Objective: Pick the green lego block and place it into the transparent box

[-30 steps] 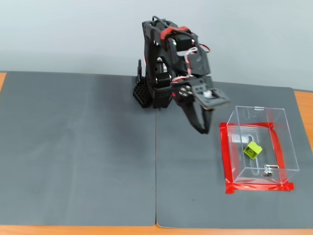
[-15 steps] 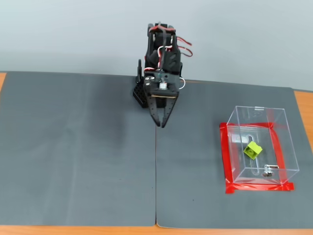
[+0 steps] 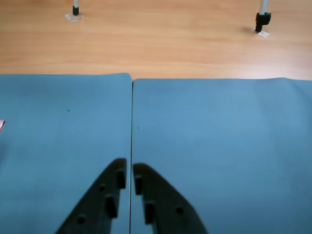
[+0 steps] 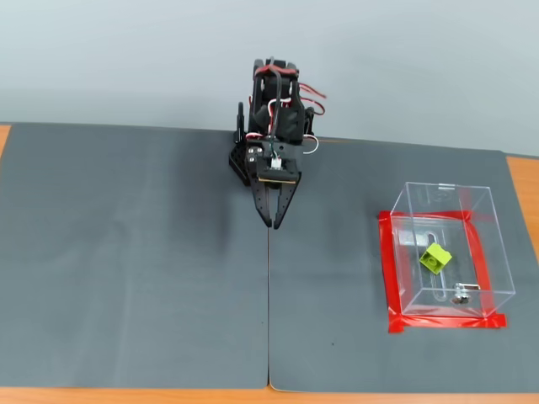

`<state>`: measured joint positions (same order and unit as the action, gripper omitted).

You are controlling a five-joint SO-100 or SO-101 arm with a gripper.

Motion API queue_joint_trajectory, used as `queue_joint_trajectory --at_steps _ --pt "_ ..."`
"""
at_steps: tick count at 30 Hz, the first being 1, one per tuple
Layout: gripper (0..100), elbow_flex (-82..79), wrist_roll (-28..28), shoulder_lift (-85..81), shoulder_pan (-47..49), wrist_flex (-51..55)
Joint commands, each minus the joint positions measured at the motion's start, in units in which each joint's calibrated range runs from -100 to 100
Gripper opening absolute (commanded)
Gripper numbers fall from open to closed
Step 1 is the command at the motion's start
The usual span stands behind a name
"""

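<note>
My claw hangs clenched and empty over the seam where the two grey mats meet; in the wrist view its two dark fingers rise from the bottom edge with only a hairline of gap between them, and nothing sits in that gap; the claw points straight along the seam toward the wooden table beyond the mats. In the fixed view my arm is folded back close to its base, with the fingertips pointing down at the left grey mat and the right grey mat right at their join.

The green lego block lies inside the transparent box, well to the right of the seam in the fixed view; it rests tilted on the box floor, near the middle, just above the small metal fitting. The box stands on the right mat within a frame of red tape; the tape shows along its left side, its front and part of its right side. Two thin stand feet touch the wood at the far edge of the wrist view.
</note>
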<state>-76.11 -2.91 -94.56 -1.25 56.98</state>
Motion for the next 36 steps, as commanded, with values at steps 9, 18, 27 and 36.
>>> queue_joint_trajectory --at_steps 9,18,27,36 --pt "2 -11.1 -0.1 -4.8 0.2 -0.6" --pt "2 -20.9 -0.1 -4.8 0.2 -0.6" --pt "2 -21.8 0.2 -4.8 0.2 -0.1" --pt "2 -17.6 0.4 -4.8 0.2 13.7"
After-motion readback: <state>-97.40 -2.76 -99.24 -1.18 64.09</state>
